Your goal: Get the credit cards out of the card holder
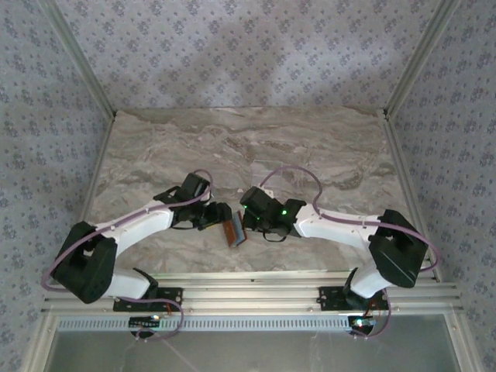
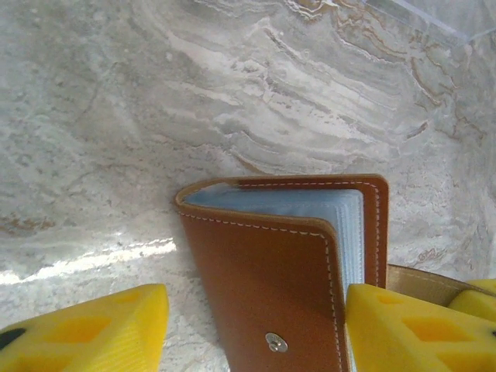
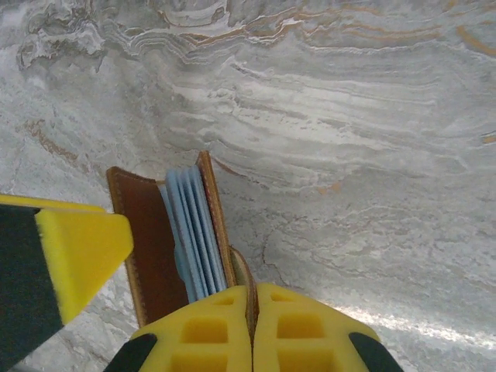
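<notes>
The card holder [image 1: 234, 232] is an orange-brown leather wallet held up off the marble between both grippers, partly open, with its grey-blue sleeves [image 3: 194, 225] fanned out. My right gripper [image 3: 252, 310] is shut on the wallet's leather snap tab [image 3: 246, 273]. My left gripper [image 2: 256, 325] is open, and the front cover [image 2: 271, 287] with its metal snap stands between its yellow fingers [image 2: 93, 333]. The left finger is clear of the cover and the right one sits at its edge. The credit cards are hidden inside the sleeves.
The marble tabletop [image 1: 256, 147] stretches behind the arms, walled by patterned panels with aluminium posts [image 1: 411, 70]. A clear transparent edge [image 2: 418, 19] lies at the top right of the left wrist view. The left gripper's finger [image 3: 77, 248] shows beside the wallet.
</notes>
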